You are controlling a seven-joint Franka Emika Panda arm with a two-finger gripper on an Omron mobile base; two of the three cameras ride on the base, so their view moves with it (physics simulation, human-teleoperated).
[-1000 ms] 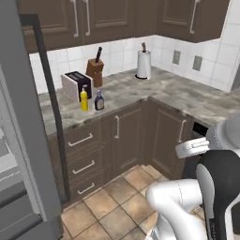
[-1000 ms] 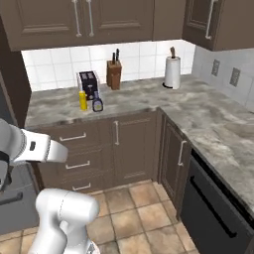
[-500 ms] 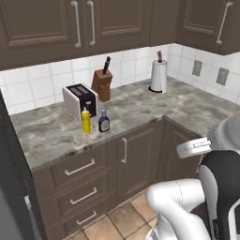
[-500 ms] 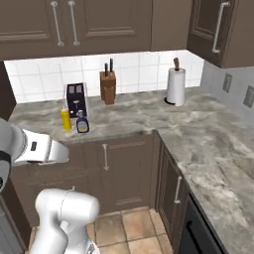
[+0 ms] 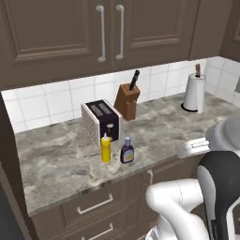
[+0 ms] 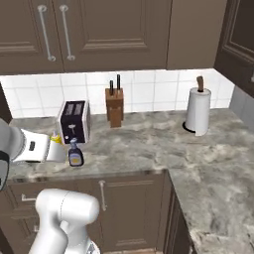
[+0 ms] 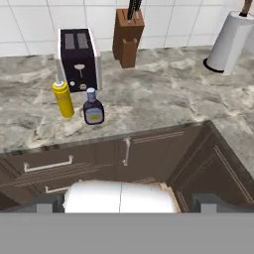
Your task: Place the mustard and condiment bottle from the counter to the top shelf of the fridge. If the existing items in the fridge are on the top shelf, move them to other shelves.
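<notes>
The mustard (image 7: 63, 98) stands upright on the counter (image 7: 163, 99), just in front of a toaster. Right beside it is the condiment bottle (image 7: 93, 108), a small gap apart. In the left base view the mustard (image 5: 106, 149) and the condiment bottle (image 5: 127, 151) stand near the counter's (image 5: 56, 164) front edge. In the right base view my arm covers part of the mustard (image 6: 56, 139), and the condiment bottle (image 6: 75, 154) shows in full. My gripper (image 7: 128, 203) is open and holds nothing, well back from the counter and above the drawer fronts. The fridge and its top shelf are out of view.
A black and white toaster (image 5: 101, 121) stands behind the bottles. A wooden knife block (image 5: 127, 101) is against the tiled wall. A paper towel roll (image 5: 194, 91) stands further right, near the corner. Wall cabinets (image 5: 108, 28) hang above. Drawers with silver handles (image 7: 47, 164) run below the counter.
The whole picture has shifted: the base has moved closer to the counter, and the fridge has left the left base view. The bottles have stayed put. The gripper stays open.
</notes>
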